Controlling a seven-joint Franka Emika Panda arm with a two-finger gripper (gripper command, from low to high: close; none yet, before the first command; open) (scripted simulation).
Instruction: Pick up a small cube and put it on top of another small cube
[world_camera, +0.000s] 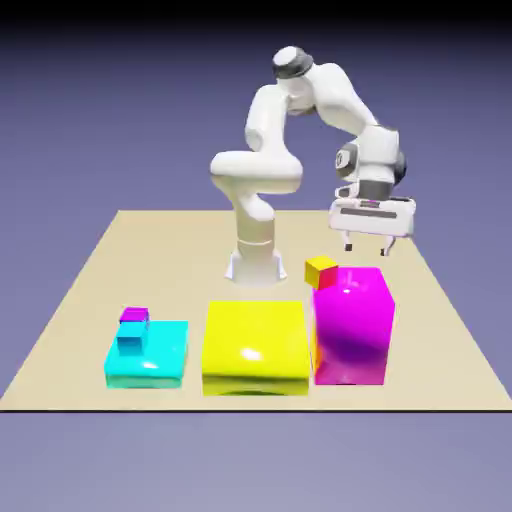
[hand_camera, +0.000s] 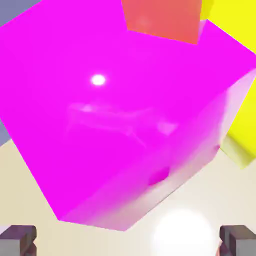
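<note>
The small cube (world_camera: 321, 270) shows a yellow-orange top and a red side at the tall magenta block's (world_camera: 352, 325) upper corner, toward the exterior view's left. In the hand view the small cube (hand_camera: 162, 20) is a coral-red face at the top edge, on the magenta block's (hand_camera: 125, 115) glossy top. It rests on the block. My gripper (world_camera: 371, 246) hangs open above and behind the magenta block, with nothing between its fingers. Its grey fingertips (hand_camera: 17, 240) stand far apart at the hand view's bottom, so the gripper (hand_camera: 127, 242) is open.
A wide yellow block (world_camera: 254, 345) stands beside the magenta one, and its yellow (hand_camera: 240, 65) fills the hand view's right. A flat cyan block (world_camera: 160, 360) at the exterior view's left carries a small cyan cube (world_camera: 130, 340) with a small purple-magenta cube (world_camera: 134, 315) behind it.
</note>
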